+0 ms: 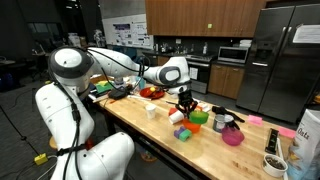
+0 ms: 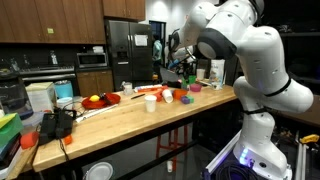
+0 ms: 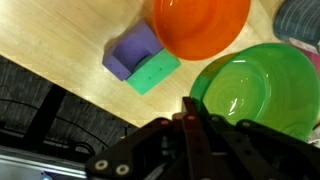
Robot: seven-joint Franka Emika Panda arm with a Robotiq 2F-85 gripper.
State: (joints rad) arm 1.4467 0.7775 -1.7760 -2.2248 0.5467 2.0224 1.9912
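Observation:
In the wrist view my gripper (image 3: 190, 118) is shut, its two dark fingers pressed together with only a thin rim between them. It holds the near rim of a green bowl (image 3: 255, 90). An orange bowl (image 3: 200, 25) lies beyond it, partly under the green one. Left of the bowls, a purple block (image 3: 135, 50) and a teal block (image 3: 155, 72) rest side by side on the wooden table (image 3: 60, 40). In an exterior view the gripper (image 1: 185, 106) points down, holding the green bowl (image 1: 199, 118), near the middle of the table.
A pink bowl (image 1: 232, 136) holding a dark utensil stands right of the green one. A white cup (image 1: 152, 111) and a red plate (image 1: 150, 92) with food lie further left. A white bag (image 1: 308, 135) and a white bowl (image 1: 273, 163) occupy the table's right end.

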